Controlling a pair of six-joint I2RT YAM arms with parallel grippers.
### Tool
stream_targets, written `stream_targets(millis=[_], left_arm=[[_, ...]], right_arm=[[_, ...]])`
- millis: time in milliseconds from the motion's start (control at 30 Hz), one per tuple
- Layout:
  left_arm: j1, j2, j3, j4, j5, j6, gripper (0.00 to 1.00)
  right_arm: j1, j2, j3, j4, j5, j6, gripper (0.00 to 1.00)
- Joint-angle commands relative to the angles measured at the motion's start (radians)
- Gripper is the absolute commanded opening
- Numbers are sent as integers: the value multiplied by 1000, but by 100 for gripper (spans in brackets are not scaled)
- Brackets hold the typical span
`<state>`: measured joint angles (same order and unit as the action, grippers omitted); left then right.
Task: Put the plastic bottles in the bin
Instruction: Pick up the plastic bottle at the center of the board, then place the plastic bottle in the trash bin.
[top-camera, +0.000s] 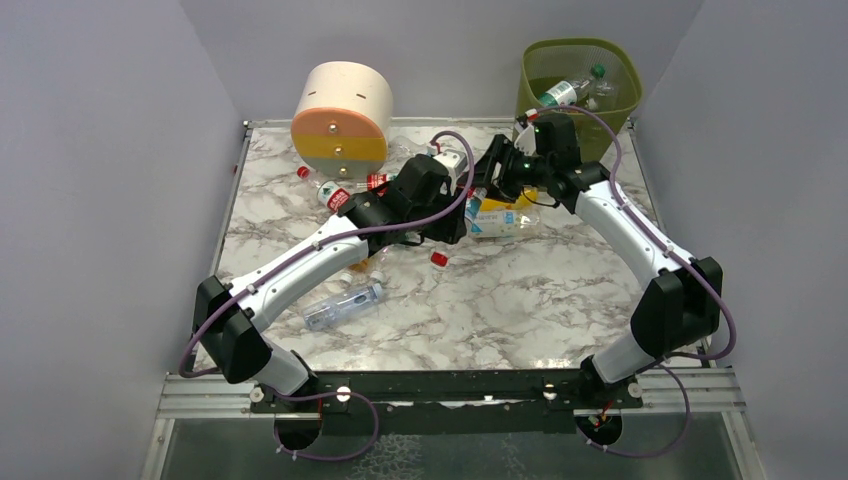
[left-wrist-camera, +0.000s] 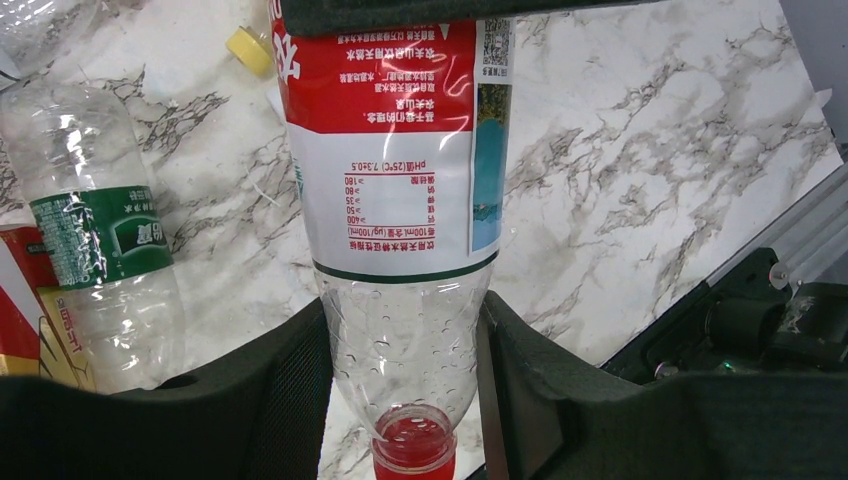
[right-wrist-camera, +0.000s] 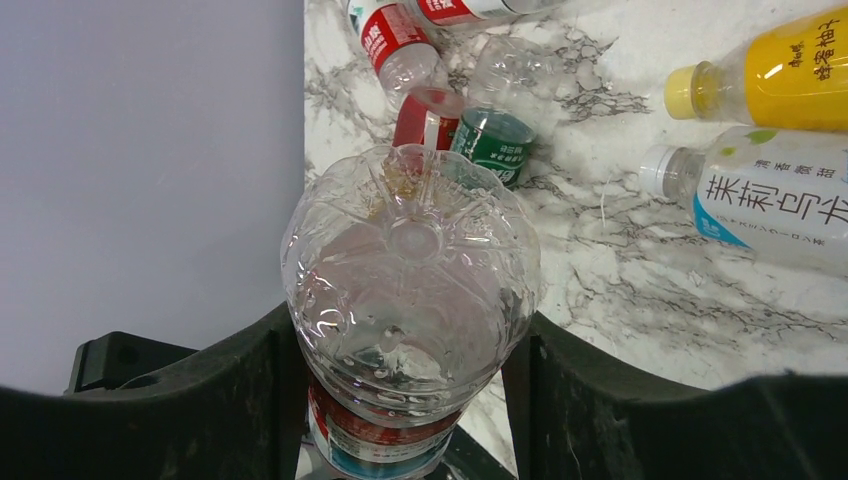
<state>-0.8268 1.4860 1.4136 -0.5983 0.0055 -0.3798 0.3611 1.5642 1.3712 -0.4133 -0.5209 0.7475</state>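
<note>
left end effector (left-wrist-camera: 405, 330) clamped the red-label bottle (left-wrist-camera: 400, 180) near its neck, right end effector (right-wrist-camera: 410, 340) gripped its base end. looked empty: probably light, crushy, slick.

red-label bottle (left-wrist-camera: 400, 200): far end hidden behind a dark bar (left-wrist-camera: 450, 12) at 12 o'clock; cap cut by the 6 o'clock edge
green-label bottle (left-wrist-camera: 100, 240): lower end hidden behind a finger of the left end effector (left-wrist-camera: 405, 400)
yellow cap (left-wrist-camera: 248, 48): its bottle hidden behind the red label
clear bottle (right-wrist-camera: 410, 290): neck and cap hidden behind its own base
orange bottle (right-wrist-camera: 770, 70): cut off at 2 o'clock
white-label bottle (right-wrist-camera: 750, 195): cut off at 3 o'clock
desk-centre bottles (top-camera: 500, 222): mostly covered by both wrists
bin (top-camera: 580, 43): lower wall hidden behind the right wrist; labels inside too small to read
</note>
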Motion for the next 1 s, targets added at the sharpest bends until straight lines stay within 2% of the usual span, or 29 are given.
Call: stream_targets(millis=[0,100,167,200,367,567,667,867,967], left_arm=[[-3,-7,9,31,-50,14,49],[-3,-8,12,29,-63,9,75],[-4,-19,23,27,-68,9,97],[-2,-27,34,20,-72,9,99],[-2,-77,88,-43,-116,6,99],[0,-172,93,-83,-146,-25,99],[1,-203,73,-94,-151,-33,99],[9,-232,12,-125,-169,-36,99],[13,-256,-24,-132,-173,-44,99]], right_arm=[[7,-11,15,23,-11,7,46],[6,-8,40,12,4,5,45],[3,5,77,-15,31,-11,45],[-2,16,99,-27,42,-18,45],[-91,67,170,-36,-3,-23,45],[-266,95,277,-12,-38,-5,45],[-340,122,383,40,-15,29,46],[-453,311,725,70,5,120,46],[-497,368,786,120,25,164,46]])
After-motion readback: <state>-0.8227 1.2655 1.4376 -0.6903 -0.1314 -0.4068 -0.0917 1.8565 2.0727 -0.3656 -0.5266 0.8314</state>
